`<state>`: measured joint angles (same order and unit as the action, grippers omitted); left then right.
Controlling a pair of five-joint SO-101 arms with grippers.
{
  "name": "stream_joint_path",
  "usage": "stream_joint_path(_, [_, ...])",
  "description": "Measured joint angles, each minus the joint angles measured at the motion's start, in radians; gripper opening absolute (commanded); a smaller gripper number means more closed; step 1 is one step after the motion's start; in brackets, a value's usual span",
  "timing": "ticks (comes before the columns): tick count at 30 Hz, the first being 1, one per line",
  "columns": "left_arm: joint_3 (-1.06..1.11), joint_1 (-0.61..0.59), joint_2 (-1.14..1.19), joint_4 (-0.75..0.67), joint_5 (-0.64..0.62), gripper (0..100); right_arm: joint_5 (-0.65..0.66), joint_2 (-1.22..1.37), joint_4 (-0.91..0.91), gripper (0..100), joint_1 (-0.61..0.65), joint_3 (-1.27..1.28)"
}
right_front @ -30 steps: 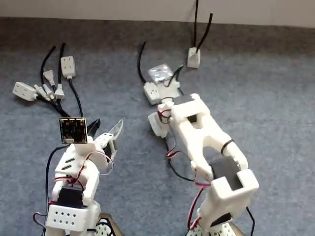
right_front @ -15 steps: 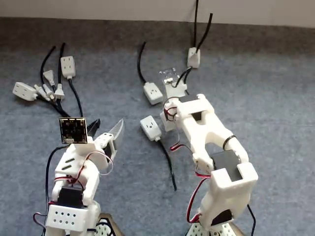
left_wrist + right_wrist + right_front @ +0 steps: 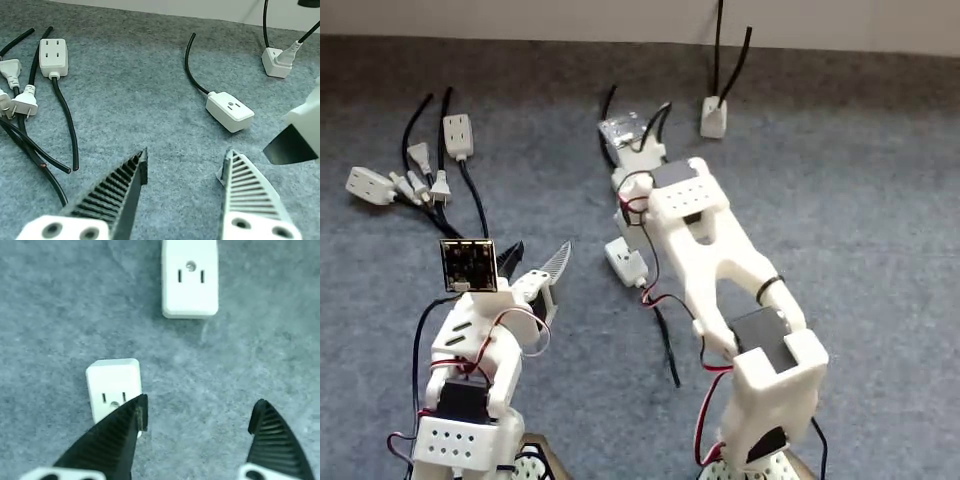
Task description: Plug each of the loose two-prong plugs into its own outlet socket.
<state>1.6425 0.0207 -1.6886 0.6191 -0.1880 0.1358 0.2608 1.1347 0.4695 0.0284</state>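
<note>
Right wrist view: end effector (image 3: 201, 401) wide open, empty, nr outlet socket (image 3: 111, 380).

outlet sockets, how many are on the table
5 sockets: two far left by the loose plugs, one at the back, already plugged, two near the right arm, which may hide more.

Left pincer (image 3: 187, 151) spread, white socket (image 3: 230, 111) beyond

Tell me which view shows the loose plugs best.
The left wrist view. The plugs lie close to the camera and their prongs can be made out, though one plug is cut off by the frame edge. The high view shows all of them, but small and bunched beside a socket.
</note>
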Motion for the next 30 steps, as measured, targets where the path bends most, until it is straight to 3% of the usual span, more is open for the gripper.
stream_joint_path(11, [0.0,0.0,0.0,0.0,0.0,25,0.0,0.014,-0.006,31.8,0.04,0.014])
stream_joint_path(20, [0.0,0.0,0.0,0.0,0.0,25,0.0,0.008,-0.152,31.8,0.051,0.143])
stream_joint_path(30, [0.005,0.0,0.0,0.0,0.0,25,0.002,0.014,-0.186,31.8,-0.064,0.196])
